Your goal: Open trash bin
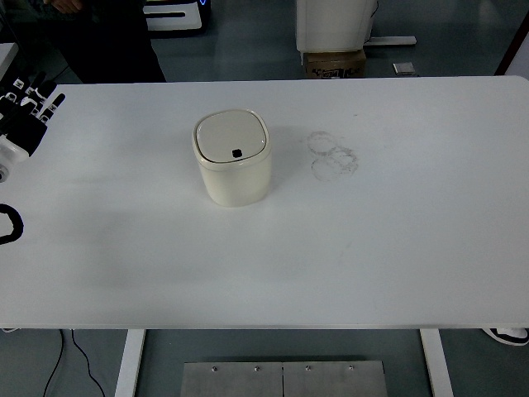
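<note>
There is just one camera, the head view. It sits high up on the robot's side and looks forward and down. Most of the white tabletop [372,248] fits in, with its near edge low in the picture. Far past the top edge, some floor shows. The camera is not close.
</note>
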Available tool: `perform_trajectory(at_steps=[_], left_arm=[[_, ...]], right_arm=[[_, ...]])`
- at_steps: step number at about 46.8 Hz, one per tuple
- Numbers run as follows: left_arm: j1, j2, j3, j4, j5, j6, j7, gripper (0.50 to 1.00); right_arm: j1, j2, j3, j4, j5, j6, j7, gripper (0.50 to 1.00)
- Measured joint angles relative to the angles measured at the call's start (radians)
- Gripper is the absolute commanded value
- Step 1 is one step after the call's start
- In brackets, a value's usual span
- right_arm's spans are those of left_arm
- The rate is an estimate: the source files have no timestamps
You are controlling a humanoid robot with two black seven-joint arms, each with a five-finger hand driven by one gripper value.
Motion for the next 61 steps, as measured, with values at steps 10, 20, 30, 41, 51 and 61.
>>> perform_trajectory(at_steps=[10, 20, 30, 41, 51, 61], left_arm=[[-0.087, 0.043, 0.206, -0.035, 0.0, 0.013, 0.0, 1.0], [-0.256, 0.103, 0.491, -0.072, 0.0, 0.018, 0.0, 1.0], [-0.428, 0.16, 0.727, -0.243, 0.0, 0.018, 0.0, 1.0], [-0.556, 0.162, 0.871, -0.31, 0.003, 0.016, 0.001, 1.0], [-0.671, 0.153, 0.954, -0.376, 0.131, 0.016, 0.009, 1.0], [-0.758, 0.148, 0.977, -0.475, 0.327, 0.012, 0.013, 1.0]], right_arm=[[-0.001, 0.0, 0.0, 0.0, 0.0, 0.0, 0.001, 0.991], [-0.001, 0.0, 0.0, 0.0, 0.0, 0.0, 0.001, 0.991], [-0.001, 0.0, 0.0, 0.0, 0.0, 0.0, 0.001, 0.991], [0.0, 0.0, 0.0, 0.0, 0.0, 0.0, 0.0, 0.991], [0.0, 0.0, 0.0, 0.0, 0.0, 0.0, 0.0, 0.991], [0.0, 0.0, 0.0, 0.0, 0.0, 0.0, 0.0, 0.991]])
